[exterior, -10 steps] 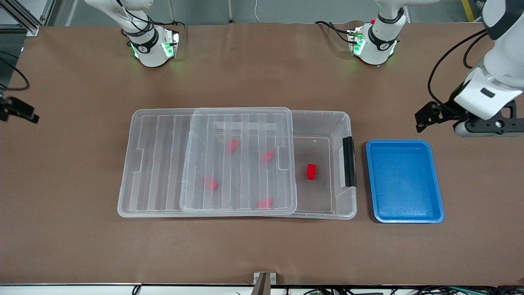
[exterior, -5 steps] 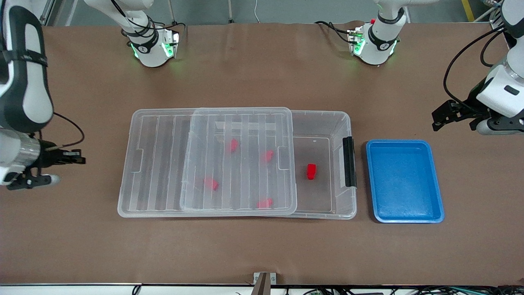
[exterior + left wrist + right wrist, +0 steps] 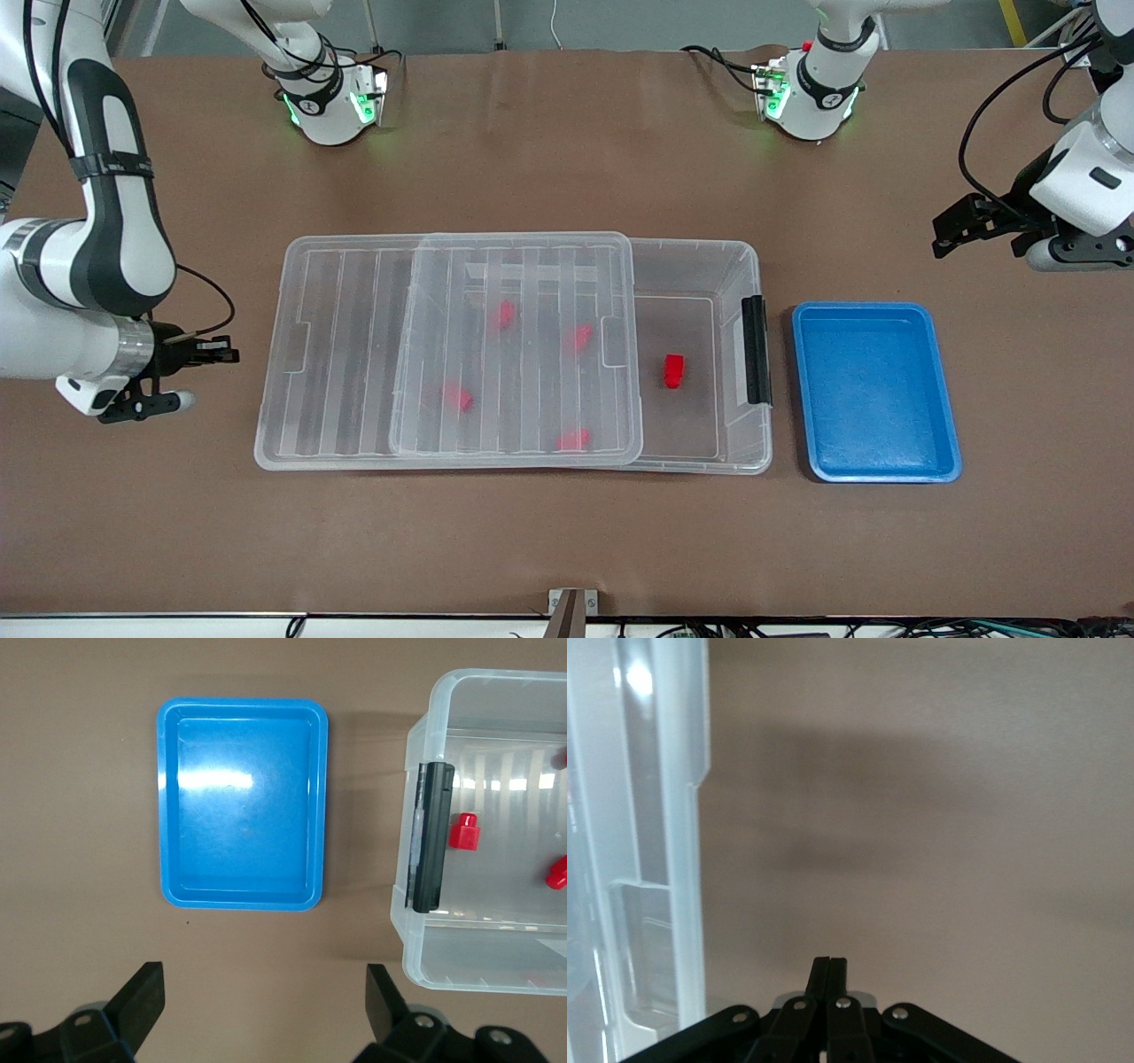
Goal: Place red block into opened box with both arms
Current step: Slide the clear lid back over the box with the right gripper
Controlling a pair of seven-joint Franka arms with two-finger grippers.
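Lying nearest the front camera inside the box (image 3: 709,266), one red block (image 3: 574,439) shows dimly through the lid (image 3: 523,257), close to the box's near wall. The lid is see-through and ribbed, slid toward the right arm's end of the box, so the end with the black handle (image 3: 755,349) stands uncovered. Three more red blocks sit under the lid, farther from the camera. In the uncovered part, another red block (image 3: 674,371) rests on the box floor, near the handle and with nothing over it. A blue tray (image 3: 875,392) lies on the table (image 3: 567,549) just beside the box's handle end, apart from it. The right gripper (image 3: 213,354) hangs just beside the box's other short end, over bare table, fingers pressed together and holding nothing. The left gripper (image 3: 961,232) is up over the table near the tray, fingers spread wide, empty.
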